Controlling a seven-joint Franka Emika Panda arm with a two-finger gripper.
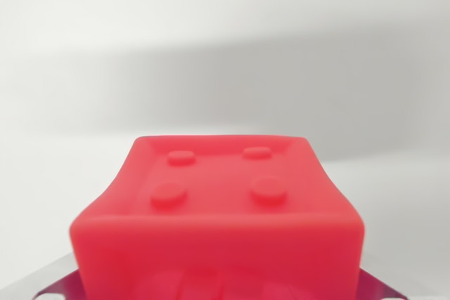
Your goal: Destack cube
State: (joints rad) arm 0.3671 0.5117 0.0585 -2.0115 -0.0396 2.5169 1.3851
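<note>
A red cube (218, 209) with studs on its top face fills the lower middle of the wrist view, very close to the camera. My gripper (218, 282) is shut on it. Shiny metal finger parts (56, 282) show at the cube's lower left, and another sliver shows at its lower right, both pressed against its sides. The cube's lower part and whatever lies below it are cut off by the frame's bottom edge. No other cube is in sight.
Behind the cube lies a plain white surface (225, 47), out of focus, crossed by a broad soft grey shadow band (281, 82).
</note>
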